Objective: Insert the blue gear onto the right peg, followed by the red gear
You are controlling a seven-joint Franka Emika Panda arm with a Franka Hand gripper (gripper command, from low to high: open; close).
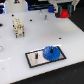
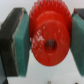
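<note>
One blue gear (image 1: 51,52) already sat on the plate (image 1: 35,58) near the bench's (image 1: 20,47) front edge, so the end effector (image 2: 48,37) clamped the red gear (image 2: 50,36), apparently for stacking next.

The blue gear (image 1: 51,52) sits on the grey plate (image 1: 35,58), toward its right end, on the white surface (image 1: 20,47). Far right, the gripper (image 1: 64,12) carries the red gear (image 1: 64,13).

A white table (image 1: 20,50) carries a small beige object (image 1: 18,27), perhaps blocky.
</note>
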